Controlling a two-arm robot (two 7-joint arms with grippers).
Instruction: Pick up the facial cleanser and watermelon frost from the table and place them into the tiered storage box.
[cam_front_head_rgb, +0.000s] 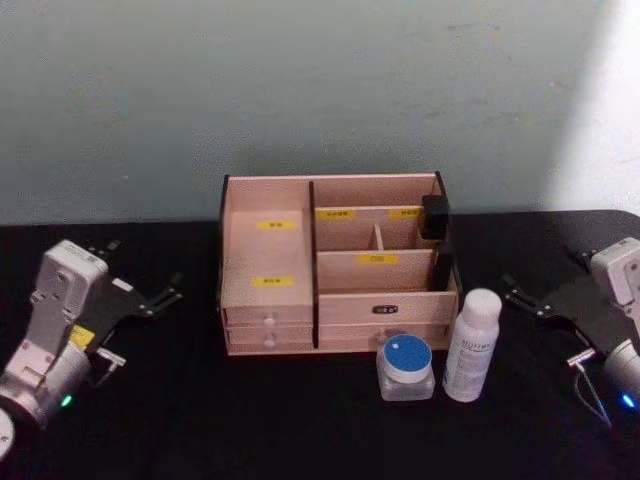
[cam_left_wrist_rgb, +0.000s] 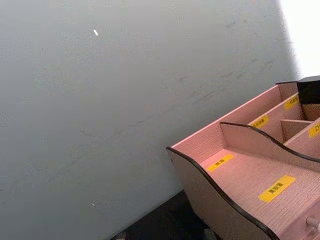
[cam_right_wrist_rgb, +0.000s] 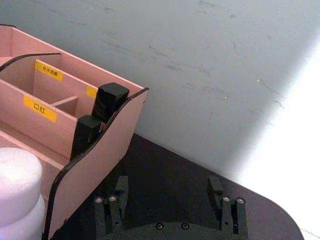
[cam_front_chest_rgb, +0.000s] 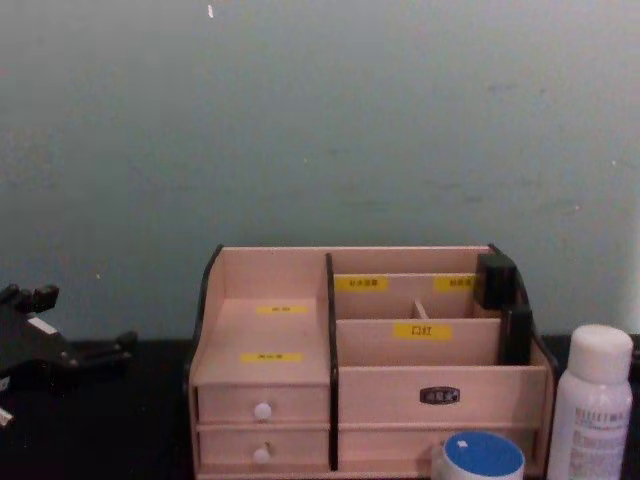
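The tiered storage box (cam_front_head_rgb: 268, 262) stands at the table's middle, also seen as the light wooden box (cam_front_chest_rgb: 266, 335) (cam_left_wrist_rgb: 243, 176) (cam_right_wrist_rgb: 107, 140). Just in front of its right end stands the facial cleanser (cam_front_head_rgb: 472, 346) (cam_front_chest_rgb: 593, 400), a tall white bottle, its cap (cam_right_wrist_rgb: 17, 183) close by in the right wrist view. Left of the bottle and close to it sits the watermelon frost (cam_front_head_rgb: 406, 366) (cam_front_chest_rgb: 483, 458), a squat jar with a blue lid. My left gripper (cam_front_head_rgb: 145, 322) (cam_front_chest_rgb: 72, 328) rests open, far left of the box. My right gripper (cam_front_head_rgb: 548, 325) (cam_right_wrist_rgb: 167, 192) rests open, to the right of the bottle.
Two black blocks (cam_front_head_rgb: 435, 217) (cam_right_wrist_rgb: 109, 101) stand in the box's right-hand compartments. Two small drawers with white knobs (cam_front_chest_rgb: 262, 411) face me. A grey-green wall (cam_front_head_rgb: 320, 90) rises right behind the black table (cam_front_head_rgb: 250, 420).
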